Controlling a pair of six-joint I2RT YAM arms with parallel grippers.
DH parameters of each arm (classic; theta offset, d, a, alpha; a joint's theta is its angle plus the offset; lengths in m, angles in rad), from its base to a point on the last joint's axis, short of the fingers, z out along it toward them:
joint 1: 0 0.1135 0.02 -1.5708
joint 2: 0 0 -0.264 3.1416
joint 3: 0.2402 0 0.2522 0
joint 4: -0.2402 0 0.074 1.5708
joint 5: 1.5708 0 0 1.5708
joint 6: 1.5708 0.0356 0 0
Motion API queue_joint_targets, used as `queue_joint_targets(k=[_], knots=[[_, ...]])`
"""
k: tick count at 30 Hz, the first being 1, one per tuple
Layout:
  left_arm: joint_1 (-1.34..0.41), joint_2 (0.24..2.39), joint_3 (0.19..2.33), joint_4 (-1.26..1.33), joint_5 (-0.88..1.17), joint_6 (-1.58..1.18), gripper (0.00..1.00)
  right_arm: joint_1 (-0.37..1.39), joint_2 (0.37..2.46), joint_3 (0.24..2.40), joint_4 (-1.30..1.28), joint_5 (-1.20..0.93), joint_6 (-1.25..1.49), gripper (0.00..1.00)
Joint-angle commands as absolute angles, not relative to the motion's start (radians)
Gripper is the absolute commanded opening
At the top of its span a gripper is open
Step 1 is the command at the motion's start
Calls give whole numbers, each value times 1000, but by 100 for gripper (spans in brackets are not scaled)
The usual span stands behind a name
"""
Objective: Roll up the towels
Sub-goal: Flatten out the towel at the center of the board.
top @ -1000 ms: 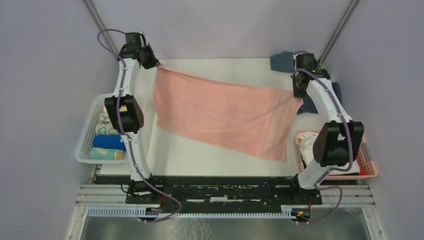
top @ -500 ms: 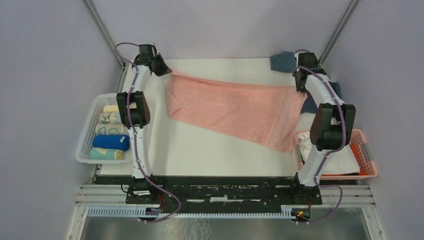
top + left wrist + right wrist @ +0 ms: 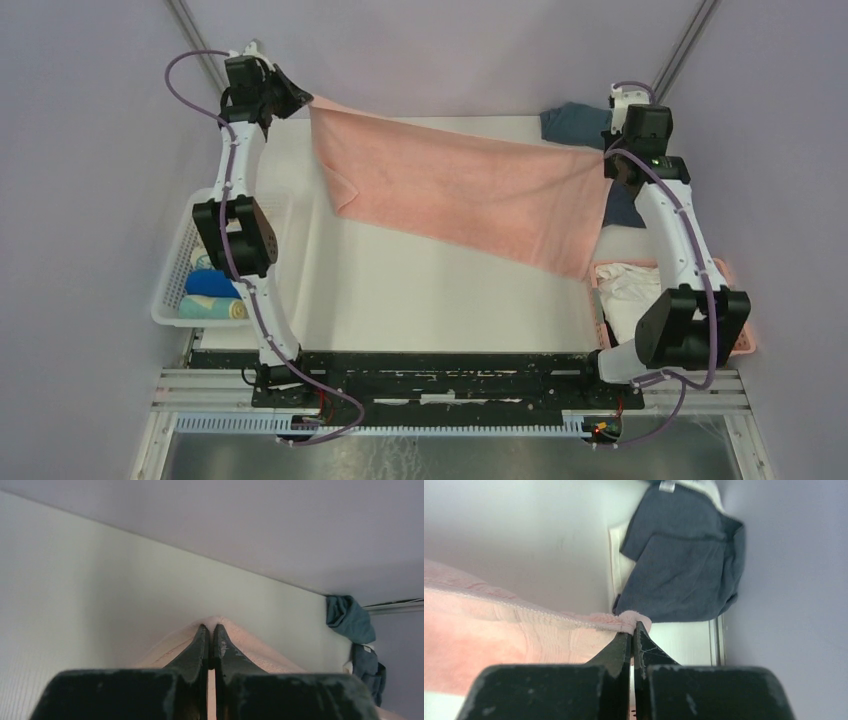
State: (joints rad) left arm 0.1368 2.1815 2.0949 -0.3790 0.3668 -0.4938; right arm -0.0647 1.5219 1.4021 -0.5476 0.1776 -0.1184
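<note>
A pink towel (image 3: pixel 455 195) hangs stretched between my two grippers above the white table (image 3: pixel 400 290). My left gripper (image 3: pixel 300 100) is shut on its far left corner, seen in the left wrist view (image 3: pixel 210 628) with pink cloth (image 3: pixel 260 652) pinched between the jaws. My right gripper (image 3: pixel 612 152) is shut on its far right corner, seen in the right wrist view (image 3: pixel 632 627) with the pink towel (image 3: pixel 499 630) trailing left. The towel's lower edge droops toward the table. Slate blue towels (image 3: pixel 572 122) lie crumpled at the far right, also in the right wrist view (image 3: pixel 684 555).
A white lattice basket (image 3: pixel 175 290) at the left holds several rolled towels, among them a bright blue one (image 3: pixel 215 283) and a teal one (image 3: pixel 212 309). A pink basket (image 3: pixel 735 335) at the right holds white cloth (image 3: pixel 635 290). Grey walls close in on three sides.
Both grippers have risen and moved outward and back with the pink towel, lifting it off the table and pulling it tauter. Both stay shut on its corners.
</note>
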Motion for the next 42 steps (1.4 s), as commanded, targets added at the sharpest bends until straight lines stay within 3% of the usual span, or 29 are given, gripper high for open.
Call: queue_joint_targets(k=[1,20,30,42], knots=[[149,2066,2139,-317,356,-485,3,-73,1383,1422,-514,112,-105,0],[187,1763,1953,-326,305,-448,3,-72,1023,1435,-717,27,-93,0],[201,1732,1905,-335,357,-466,3,-72,979,1431,-744,-6,-55,0],[203,1619,1776,-433,251,-402,3,-72,906,1369,-814,-114,-13,0]])
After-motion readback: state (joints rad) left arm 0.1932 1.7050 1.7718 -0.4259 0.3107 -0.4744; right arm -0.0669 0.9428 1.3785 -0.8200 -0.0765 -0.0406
